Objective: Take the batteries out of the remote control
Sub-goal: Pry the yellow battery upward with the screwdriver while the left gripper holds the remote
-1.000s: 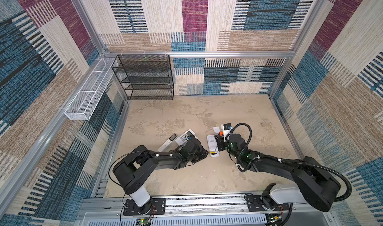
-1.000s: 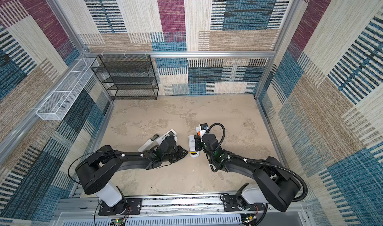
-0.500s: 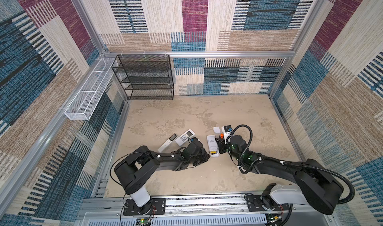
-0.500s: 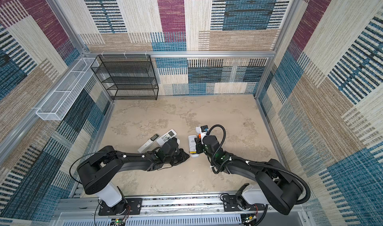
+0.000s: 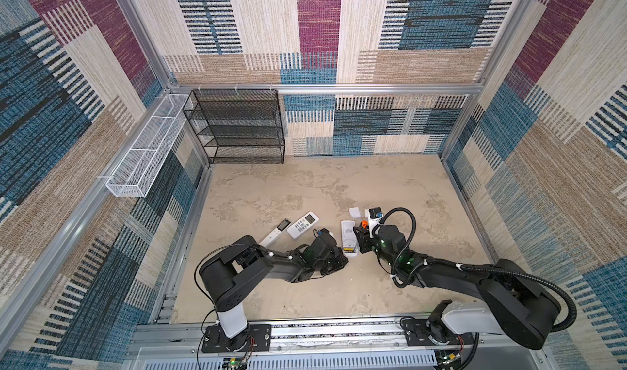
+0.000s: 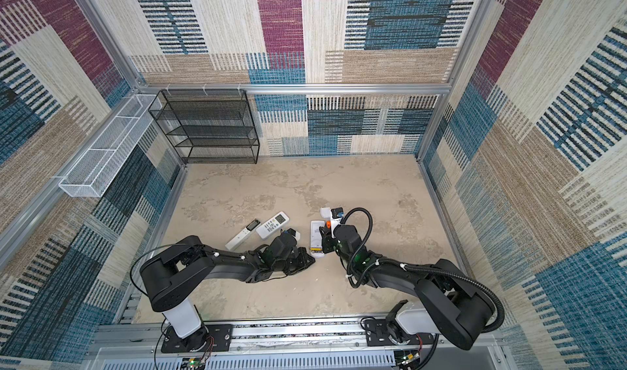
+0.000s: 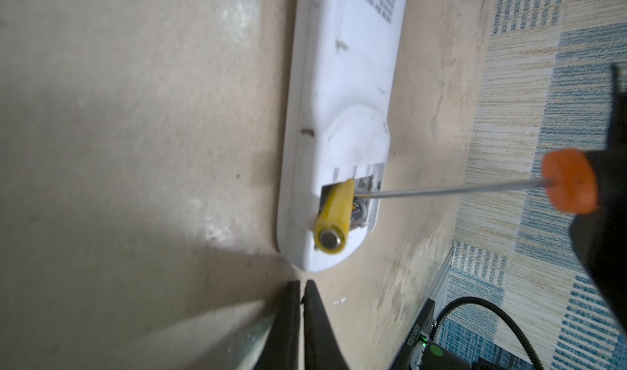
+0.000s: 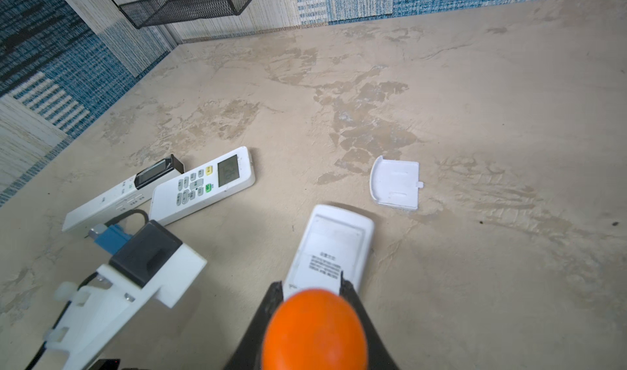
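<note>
At the near middle of the worktop (image 5: pixel 390 188), a yellow battery (image 7: pixel 334 214) tilts up from the open compartment of a face-down white remote (image 5: pixel 348 237). The right tool (image 8: pixel 311 287) is clamped on a screwdriver (image 7: pixel 441 190), tip beside the battery; the left tool (image 7: pixel 302 293), closed and empty, sits just nearer.

Bare floor (image 5: pixel 305 181) lay open across the upper and right of both top views. At lower centre the left gripper (image 5: pixel 344 261) and right gripper (image 5: pixel 359 236) hemmed the face-down remote (image 5: pixel 348 234). The screwdriver (image 7: pixel 451 190) shaft crossed its battery bay (image 7: pixel 368 181). A keypad remote (image 5: pixel 302 224), slim remote (image 5: pixel 274 236) and battery cover (image 5: pixel 355 212) crowded its left and top.
</note>
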